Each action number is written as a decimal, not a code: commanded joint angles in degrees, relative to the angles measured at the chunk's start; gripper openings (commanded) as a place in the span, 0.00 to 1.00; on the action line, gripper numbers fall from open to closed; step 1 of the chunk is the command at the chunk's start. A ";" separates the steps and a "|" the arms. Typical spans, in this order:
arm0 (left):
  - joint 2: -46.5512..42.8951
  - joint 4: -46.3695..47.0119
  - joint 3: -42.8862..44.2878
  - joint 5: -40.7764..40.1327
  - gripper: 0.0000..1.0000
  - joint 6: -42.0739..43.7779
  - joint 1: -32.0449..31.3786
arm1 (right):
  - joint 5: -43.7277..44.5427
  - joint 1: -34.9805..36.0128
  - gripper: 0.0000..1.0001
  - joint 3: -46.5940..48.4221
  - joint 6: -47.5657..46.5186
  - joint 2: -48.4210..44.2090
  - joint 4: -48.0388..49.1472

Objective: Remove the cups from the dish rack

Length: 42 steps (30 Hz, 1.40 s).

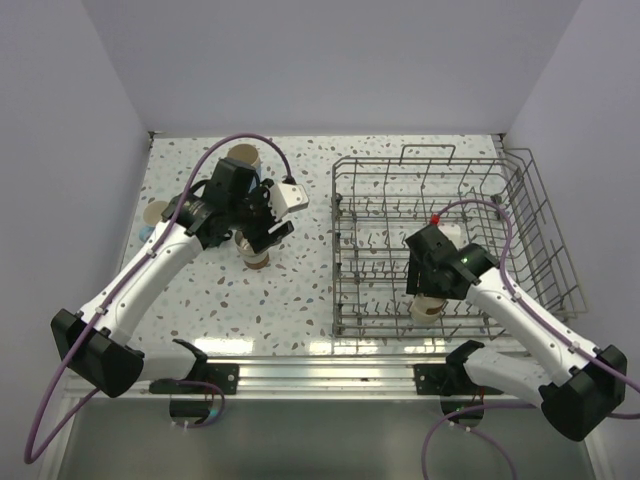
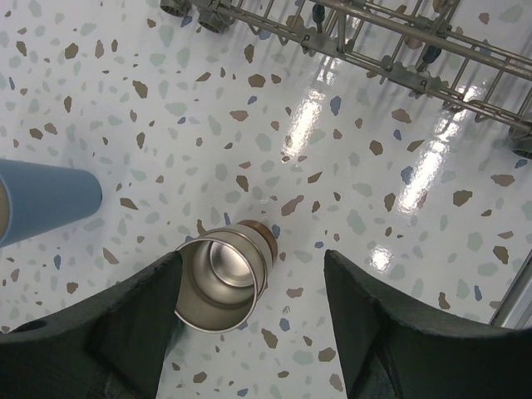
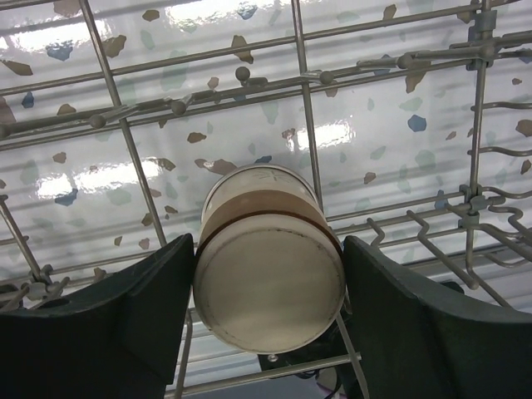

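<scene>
A short beige-and-brown cup (image 3: 268, 287) stands upside down in the grey wire dish rack (image 1: 520, 195), near its front edge (image 1: 428, 309). My right gripper (image 3: 268, 241) is closed around it, with both fingers against its sides. My left gripper (image 2: 252, 258) is open over the table, left of the rack (image 2: 399, 37). A short cup (image 2: 223, 278) with a steel inside and a brown base stands upright just beside its left finger, also seen from above (image 1: 258, 260). A light blue tumbler (image 2: 41, 199) stands to the left.
A tall beige tumbler (image 1: 244, 157) stands at the back of the table. Another cup (image 1: 155, 213) stands near the left wall. The rack's upright tines (image 3: 303, 108) surround my right gripper (image 1: 430, 295). A metal rail (image 1: 330, 375) runs along the near edge.
</scene>
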 commanded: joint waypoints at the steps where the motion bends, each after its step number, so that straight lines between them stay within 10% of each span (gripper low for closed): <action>1: -0.61 -0.29 2.52 1.11 0.73 1.01 0.17 | 1.54 -0.01 0.48 0.81 -0.25 -1.45 -0.29; 7: -0.34 0.67 2.52 1.11 0.72 0.22 0.17 | 1.98 -0.01 0.23 8.00 -2.17 -2.33 -2.75; 21: 0.62 3.39 4.36 3.30 0.72 -2.50 2.18 | 4.44 0.07 0.20 25.66 -7.01 -1.11 -7.67; 29: 3.70 12.43 3.32 24.98 0.71 -10.49 9.03 | -1.62 -0.01 0.19 32.00 -9.04 2.41 5.65; 36: 4.49 44.21 -6.43 47.82 0.77 -36.87 9.92 | -8.91 -0.01 0.16 35.08 -7.02 6.63 21.84; 42: 9.66 75.37 -13.04 50.42 0.80 -58.39 9.13 | -15.68 -0.01 0.16 34.03 -3.33 9.09 32.31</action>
